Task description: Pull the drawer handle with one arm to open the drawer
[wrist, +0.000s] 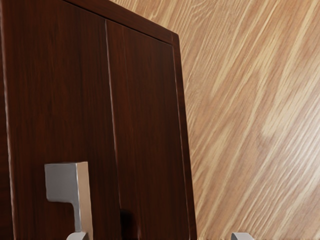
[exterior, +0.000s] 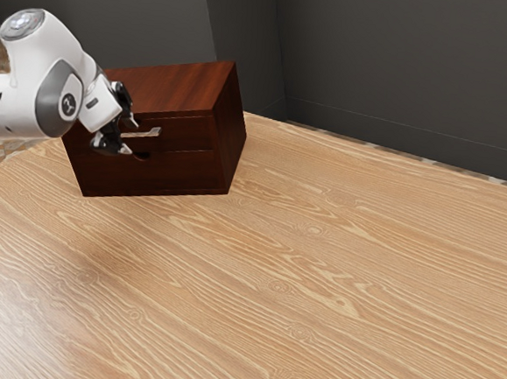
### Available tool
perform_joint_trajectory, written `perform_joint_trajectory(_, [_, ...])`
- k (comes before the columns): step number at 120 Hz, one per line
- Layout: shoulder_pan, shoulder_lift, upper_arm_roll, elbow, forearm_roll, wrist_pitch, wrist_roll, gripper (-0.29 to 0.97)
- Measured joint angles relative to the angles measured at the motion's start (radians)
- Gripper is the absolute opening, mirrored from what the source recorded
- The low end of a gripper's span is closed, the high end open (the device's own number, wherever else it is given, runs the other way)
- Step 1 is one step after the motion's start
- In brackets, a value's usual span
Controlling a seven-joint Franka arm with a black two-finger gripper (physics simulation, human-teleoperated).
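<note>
A white, rounded robot arm reaches in from the exterior view's left, ending in a black two-finger tool. The tool is pressed close against the front face of a small cabinet, a box of dark, reddish, glossy wood with sharp square edges and fine straight grain. Thin seams on that face mark out the drawer front, a long band across the middle of the face, directly ahead of the tool. It looks level with the wood around it.

The drawer handle is a flat bar of matte silver metal with squared, right-angle bends. Its long axis lies along the drawer front, level with the surface, and it stands a little proud of the wood. The near end of the bar sits at the tool, and the rest runs away from it toward the exterior view's right.

The tool's fingers are spread wide and hold nothing. In the wrist view one pale fingertip sits just beside the handle's bent end, and the other is well apart from it.

The cabinet rests on a surface of pale wood with bold wavy grain. A wide stretch of this spreads in front of the drawer face. Dark grey walls stand beyond the cabinet
</note>
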Motion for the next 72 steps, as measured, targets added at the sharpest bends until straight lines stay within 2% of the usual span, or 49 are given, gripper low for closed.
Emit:
perform_joint_trajectory(26, [0.03,0.057,-0.006,0.057,-0.012,0.002,0.003,0.32])
perform_joint_trajectory(43, [0.083,0.082,-0.068,0.097,-0.014,0.016,0.002,0.32])
perform_joint_trajectory(72, [0.106,0.115,-0.081,0.12,-0.015,0.044,-0.007,0.29])
